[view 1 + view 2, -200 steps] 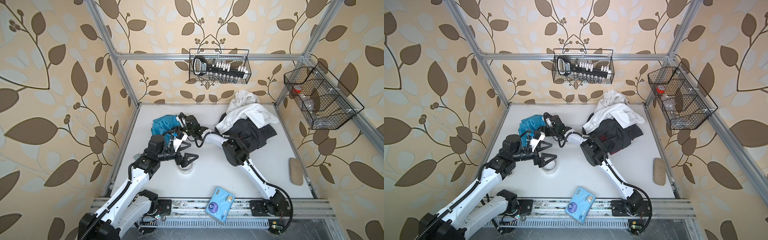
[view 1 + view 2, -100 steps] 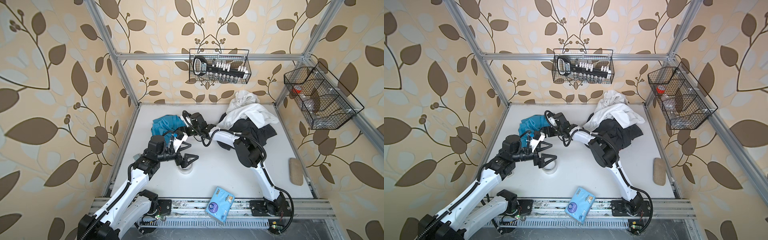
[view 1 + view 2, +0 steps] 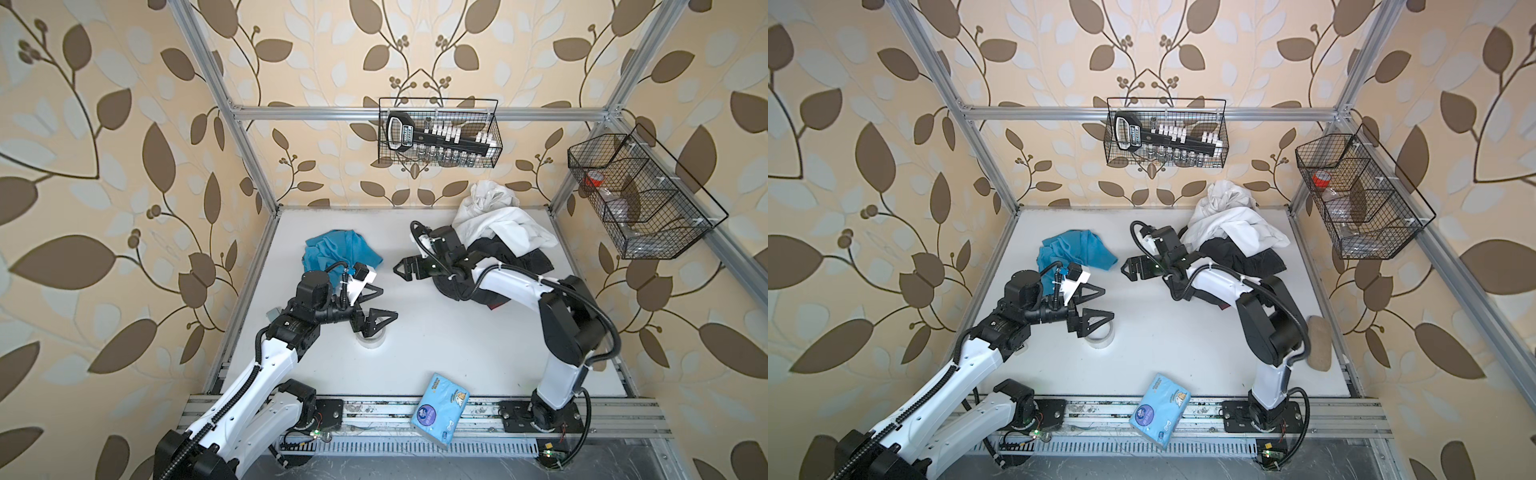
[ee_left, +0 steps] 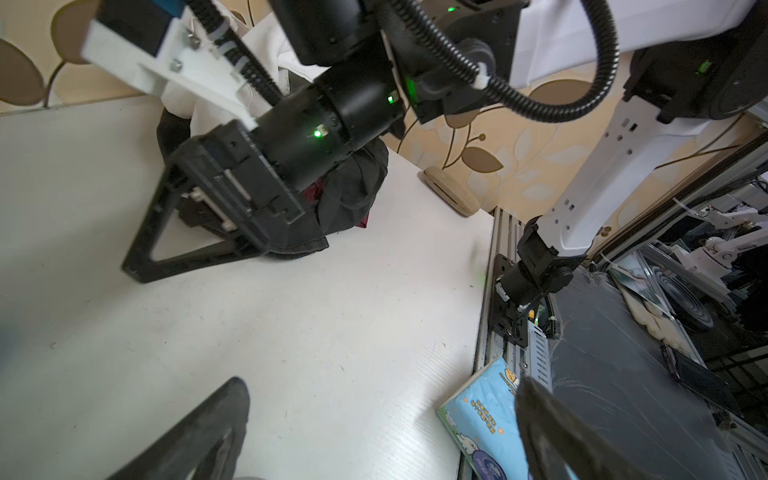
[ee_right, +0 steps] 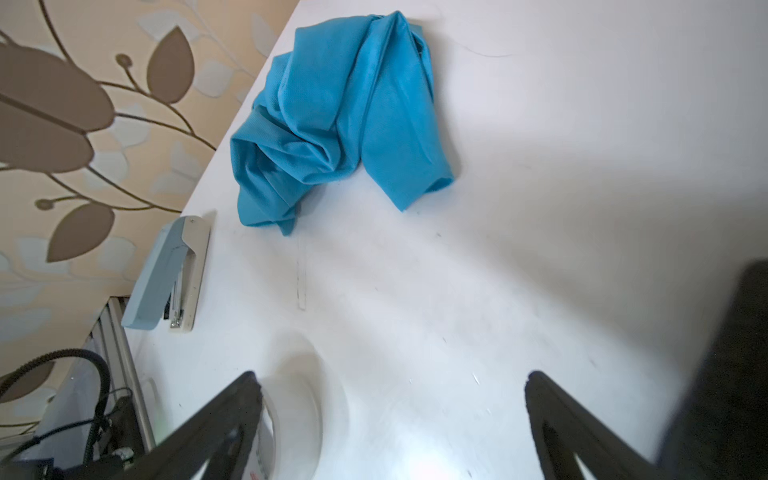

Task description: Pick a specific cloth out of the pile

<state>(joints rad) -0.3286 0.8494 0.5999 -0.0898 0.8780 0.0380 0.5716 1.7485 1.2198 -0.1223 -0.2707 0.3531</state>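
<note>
The cloth (image 3: 336, 249) (image 3: 1075, 249), a crumpled turquoise garment, lies alone at the back left of the white table, and the right wrist view shows it whole (image 5: 340, 116). The pile (image 3: 498, 224) (image 3: 1233, 228), white shirts over dark clothing, sits at the back right; its dark part (image 4: 353, 187) shows behind the right gripper. My right gripper (image 3: 398, 269) (image 3: 1125, 268) (image 5: 390, 376) (image 4: 166, 245) hangs open and empty between cloth and pile, pointing toward the cloth. My left gripper (image 3: 386, 303) (image 3: 1108, 302) (image 4: 380, 386) is open and empty in front of the cloth.
A white tape roll (image 3: 372, 337) (image 5: 299, 399) lies under the left gripper. A pale blue stapler (image 5: 170, 278) sits by the left table edge. A blue tissue pack (image 3: 440, 409) overhangs the front rail. A tan oval object (image 3: 1318, 340) lies at the right edge. Wire baskets (image 3: 438, 137) (image 3: 640, 199) hang on the walls.
My right gripper has drawn back to the right, away from the cloth, and its jaws have opened wider. The cloth stays lying on the table. The left arm has not moved.
</note>
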